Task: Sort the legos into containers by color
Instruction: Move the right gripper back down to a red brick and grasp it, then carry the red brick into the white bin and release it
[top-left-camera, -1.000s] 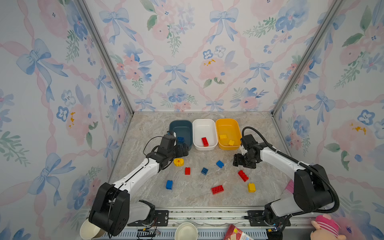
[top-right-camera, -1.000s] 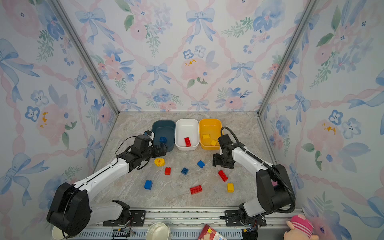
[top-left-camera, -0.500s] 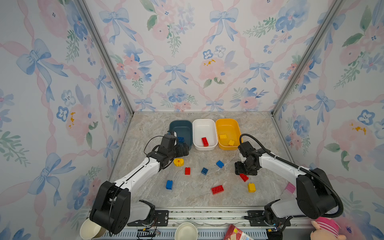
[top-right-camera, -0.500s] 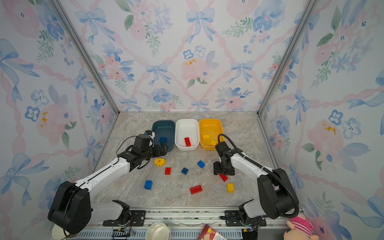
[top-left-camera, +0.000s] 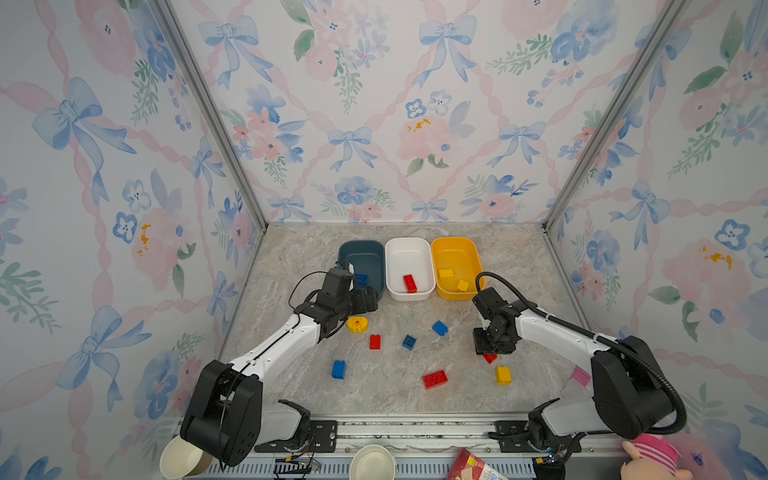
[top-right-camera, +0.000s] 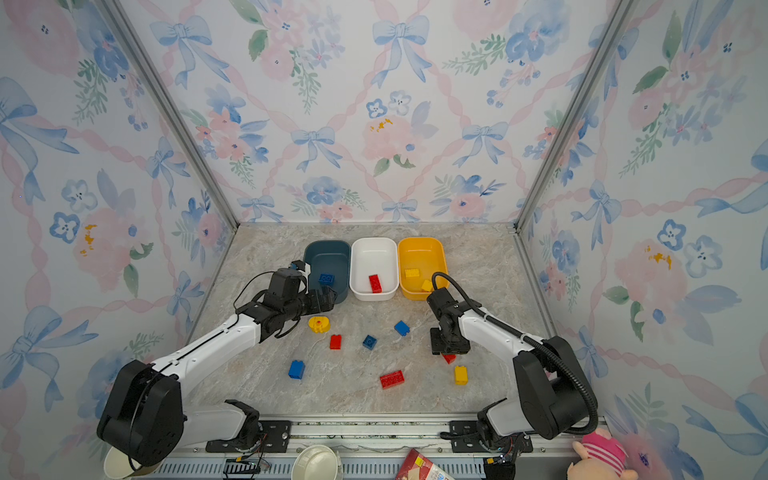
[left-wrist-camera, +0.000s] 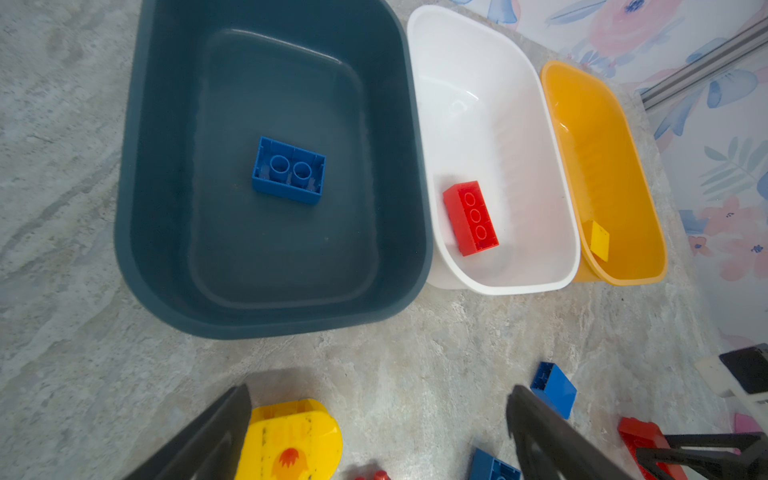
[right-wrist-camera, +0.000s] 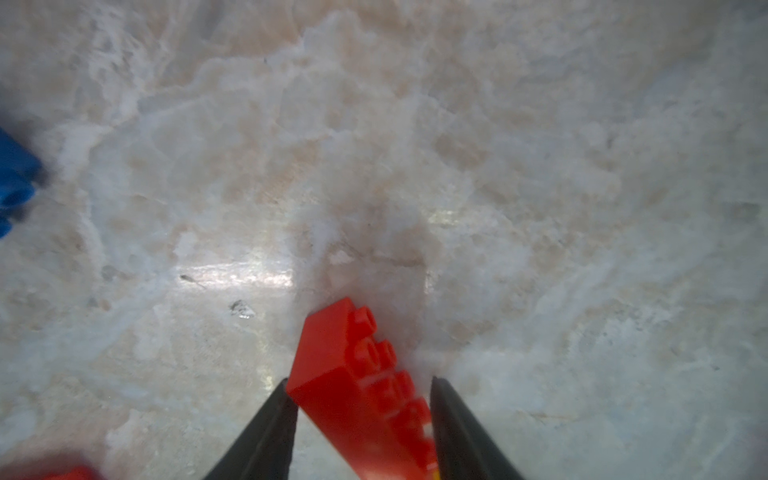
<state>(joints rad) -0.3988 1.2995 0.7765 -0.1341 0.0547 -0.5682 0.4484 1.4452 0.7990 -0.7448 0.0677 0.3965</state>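
Straddling a long red studded plastic brick (right-wrist-camera: 332, 357) on the marbled tabletop (top-left-camera: 386, 395), the right tool (right-wrist-camera: 359, 380) stands half closed, fingers (right-wrist-camera: 266, 428) at both its sides; whether it grips cannot be told. Farther back, the left tool (left-wrist-camera: 379, 390) hangs wide open, empty, beside a rounded yellow plastic piece (left-wrist-camera: 291, 440). Beyond sit a dark blue plastic tub (left-wrist-camera: 386, 166), a white plastic tub (left-wrist-camera: 478, 104) and a yellow plastic tub (left-wrist-camera: 594, 145), each holding at least one brick.
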